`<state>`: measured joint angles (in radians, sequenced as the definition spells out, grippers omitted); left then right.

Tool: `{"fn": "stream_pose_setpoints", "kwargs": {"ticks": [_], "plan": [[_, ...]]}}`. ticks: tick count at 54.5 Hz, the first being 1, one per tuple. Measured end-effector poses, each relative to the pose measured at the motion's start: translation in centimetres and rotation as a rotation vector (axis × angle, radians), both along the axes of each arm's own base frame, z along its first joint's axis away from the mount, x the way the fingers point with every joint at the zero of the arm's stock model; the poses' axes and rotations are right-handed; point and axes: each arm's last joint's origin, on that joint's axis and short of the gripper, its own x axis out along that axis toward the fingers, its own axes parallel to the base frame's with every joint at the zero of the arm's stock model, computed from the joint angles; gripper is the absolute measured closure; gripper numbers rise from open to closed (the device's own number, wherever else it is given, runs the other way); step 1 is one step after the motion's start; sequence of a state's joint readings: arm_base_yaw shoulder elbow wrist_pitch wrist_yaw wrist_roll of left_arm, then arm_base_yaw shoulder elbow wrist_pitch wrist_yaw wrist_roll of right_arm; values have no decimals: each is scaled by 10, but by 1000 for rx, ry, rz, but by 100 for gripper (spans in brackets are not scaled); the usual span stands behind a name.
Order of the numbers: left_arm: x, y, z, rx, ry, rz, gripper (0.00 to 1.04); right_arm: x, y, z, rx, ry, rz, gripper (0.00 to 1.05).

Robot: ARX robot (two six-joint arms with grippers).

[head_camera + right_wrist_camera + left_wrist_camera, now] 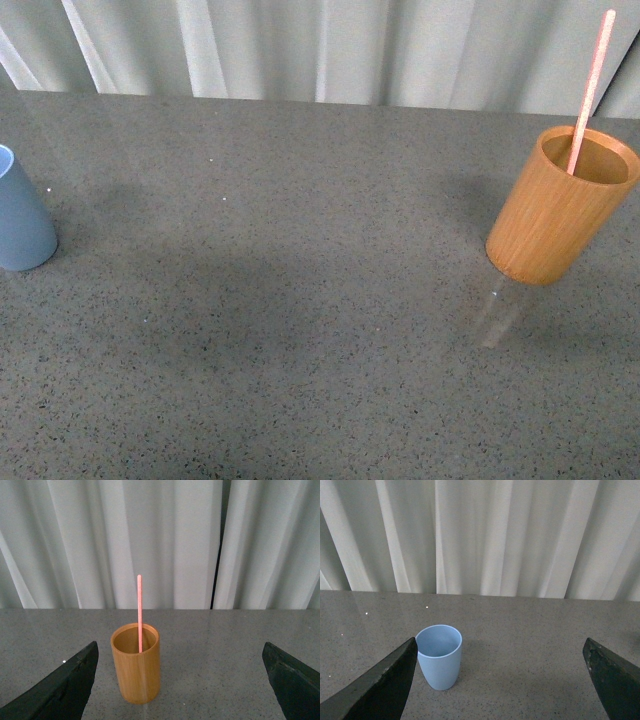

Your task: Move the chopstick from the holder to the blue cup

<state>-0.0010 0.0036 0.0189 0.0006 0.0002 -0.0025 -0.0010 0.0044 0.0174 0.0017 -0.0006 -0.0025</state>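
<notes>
Dark fingers [70, 685] of the right pincer [180, 647] fill both lower corners of my right wrist view. They are spread wide and released, with nothing between them, and only their tips show because the frame cuts off the rest. Beyond that gap, and well clear of both fingers, the chopstick [139, 612] stands in the holder [136, 672]. It is a thin salmon-pink stick that rises well above the rim. From this wrist it looks nearly upright, while the front view shows it tilted, its top leaning away to the right. Its lower part is hidden inside the holder, so I cannot tell where its foot rests. The holder is an orange-brown wooden cylinder with fine vertical grain and a thick rim, and it stands upright on the speckled grey counter [300, 300].

In the front view the holder sits at the right side of the counter, with a faint pale reflection on the surface just in front of it. The blue cup [20, 215] is at the far left, well apart from the holder, and the frame edge cuts part of it off.

My left wrist view shows the whole cup, upright and mouth up. What I can see of its inside holds nothing. The left pincer [500, 641] is likewise released, with its fingers spread. One finger overlaps the cup's side in the picture, and I cannot tell whether they touch. A pleated white curtain [300, 50] hangs behind the counter's far edge.
</notes>
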Motion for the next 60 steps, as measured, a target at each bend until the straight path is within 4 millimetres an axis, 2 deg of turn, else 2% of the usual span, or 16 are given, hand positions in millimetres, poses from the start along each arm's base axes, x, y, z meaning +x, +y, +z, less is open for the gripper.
{"fn": "stream_pose_setpoints", "kwargs": {"ticks": [60], "plan": [[0, 0, 0, 0, 0, 0, 7, 0, 0, 0, 0, 0, 0, 10]]}}
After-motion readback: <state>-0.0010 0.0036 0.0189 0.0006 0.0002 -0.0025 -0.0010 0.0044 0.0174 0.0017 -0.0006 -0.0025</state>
